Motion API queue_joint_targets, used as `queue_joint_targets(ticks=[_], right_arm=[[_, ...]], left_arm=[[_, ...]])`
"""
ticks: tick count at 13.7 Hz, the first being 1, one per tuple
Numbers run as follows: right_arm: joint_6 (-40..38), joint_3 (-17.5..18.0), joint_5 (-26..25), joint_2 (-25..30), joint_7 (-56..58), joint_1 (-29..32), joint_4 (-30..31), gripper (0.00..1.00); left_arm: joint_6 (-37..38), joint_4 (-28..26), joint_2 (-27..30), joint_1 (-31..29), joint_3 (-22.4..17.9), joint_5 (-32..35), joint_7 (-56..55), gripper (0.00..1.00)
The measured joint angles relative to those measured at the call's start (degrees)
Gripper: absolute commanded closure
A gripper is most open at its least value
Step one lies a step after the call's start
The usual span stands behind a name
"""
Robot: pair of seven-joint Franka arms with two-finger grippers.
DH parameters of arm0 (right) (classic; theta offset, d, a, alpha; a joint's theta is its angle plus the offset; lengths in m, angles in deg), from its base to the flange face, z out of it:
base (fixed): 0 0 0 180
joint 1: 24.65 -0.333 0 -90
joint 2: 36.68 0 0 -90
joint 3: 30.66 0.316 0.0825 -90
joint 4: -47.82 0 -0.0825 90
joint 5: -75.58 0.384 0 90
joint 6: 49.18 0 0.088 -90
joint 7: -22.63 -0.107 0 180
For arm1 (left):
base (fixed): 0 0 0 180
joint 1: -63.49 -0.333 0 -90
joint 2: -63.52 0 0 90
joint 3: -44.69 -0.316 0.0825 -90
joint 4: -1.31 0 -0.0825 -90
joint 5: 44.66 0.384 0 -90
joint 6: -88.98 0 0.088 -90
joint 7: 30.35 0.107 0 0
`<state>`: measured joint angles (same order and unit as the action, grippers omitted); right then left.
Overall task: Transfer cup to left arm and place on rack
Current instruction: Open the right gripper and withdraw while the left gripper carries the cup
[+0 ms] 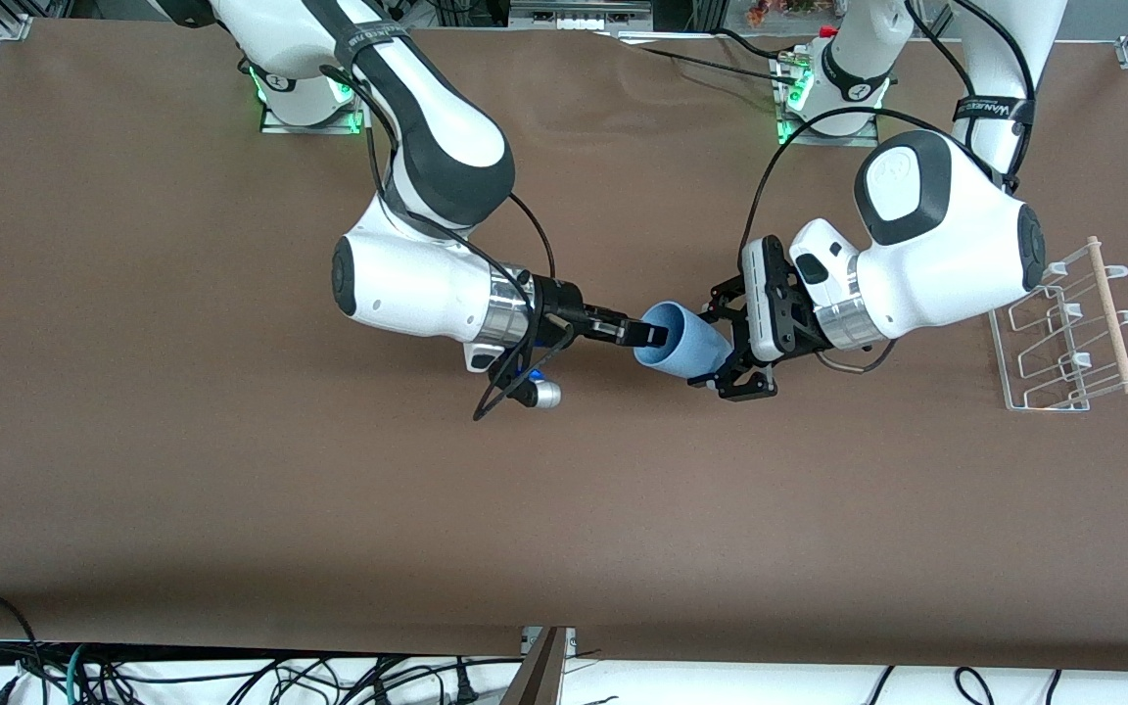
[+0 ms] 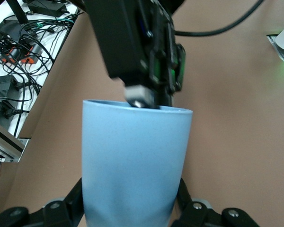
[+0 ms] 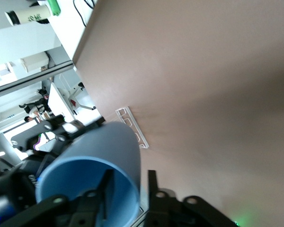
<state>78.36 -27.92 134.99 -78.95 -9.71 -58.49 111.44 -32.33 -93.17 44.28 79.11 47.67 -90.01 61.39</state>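
Above the brown table's (image 1: 231, 509) middle, well clear of the white wire rack (image 1: 1063, 338) | handover step: my right gripper (image 1: 644, 334) is letting go of the small light-blue tapered plastic cup (image 1: 686, 351) at its rim, one finger inside | my left gripper (image 1: 738, 345) is clamping its base | next: right moving clear, then left placing the cup on the rack.

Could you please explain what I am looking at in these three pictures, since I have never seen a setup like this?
Two robot arms stand at a brown table. The wide picture looks down from a camera facing them; the other two come from cameras on each arm's wrist. Each arm ends in a two-fingered tool. The right tool is letting go of the rim of a light-blue cup, one finger still inside, with the cup in the air on its side. The left tool has its fingers closed on the cup's base end, holding it. A white wire rack waits at the left arm's end of the table.
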Motion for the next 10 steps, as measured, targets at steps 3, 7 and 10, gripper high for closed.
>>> queue_joint_targets(ticks=[3, 7, 10], right_arm=[[-5.0, -1.1, -0.2, 1.4, 0.1, 3.3, -0.6, 0.0], [-17.0, -1.8, -10.7, 4.1, 2.3, 10.3, -0.6, 0.0], [-25.7, -2.0, -18.4, 5.1, 9.1, 14.3, -0.6, 0.0]], left_arm=[[4.7, 0.5, 0.7, -1.1, -0.6, 3.2, -1.9, 1.0], [16.6, 0.7, 2.8, -5.4, -0.9, 18.9, -10.1, 1.0], [24.0, 0.6, 3.1, -8.6, -1.0, 35.4, -16.0, 1.0]])
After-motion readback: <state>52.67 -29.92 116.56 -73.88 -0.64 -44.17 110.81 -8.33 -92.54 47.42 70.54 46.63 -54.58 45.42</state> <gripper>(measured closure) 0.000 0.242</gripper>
